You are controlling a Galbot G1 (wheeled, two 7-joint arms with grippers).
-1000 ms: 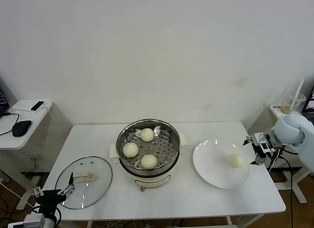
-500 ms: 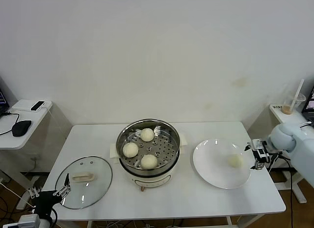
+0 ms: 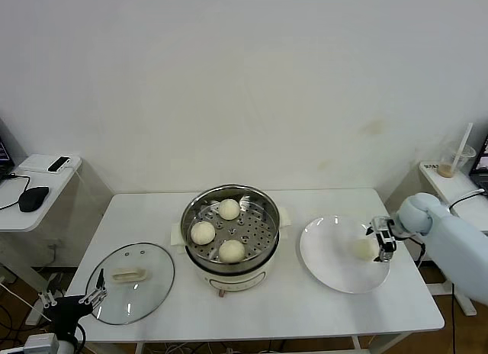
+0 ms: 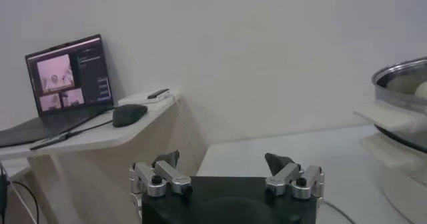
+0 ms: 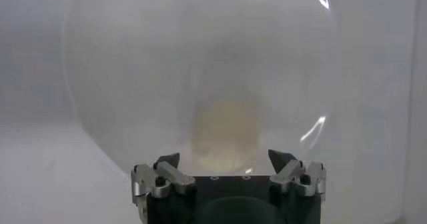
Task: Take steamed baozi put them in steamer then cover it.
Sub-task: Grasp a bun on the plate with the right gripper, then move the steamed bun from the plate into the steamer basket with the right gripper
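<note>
The steel steamer (image 3: pixel 229 264) stands mid-table on its white base, with three cream baozi (image 3: pixel 232 250) on its perforated tray. A further baozi (image 3: pixel 364 248) (image 5: pixel 225 136) lies on the white plate (image 3: pixel 328 262). My right gripper (image 3: pixel 381 238) (image 5: pixel 226 159) is open at the plate's right rim, right beside that baozi, its fingers wide and nothing between them. The glass cover (image 3: pixel 130 282) with its cream handle lies flat at the table's left front. My left gripper (image 3: pixel 70 300) (image 4: pixel 222 160) hangs open above the table's front left corner.
A side table (image 3: pixel 34 194) at the left carries a mouse and a phone; the left wrist view also shows a laptop (image 4: pixel 67 79) there. Another small table at the far right holds a cup with a straw (image 3: pixel 456 159).
My right gripper has moved left from beyond the table's edge to the plate's rim, close beside the baozi. My left gripper has stayed almost still beside the cover.
</note>
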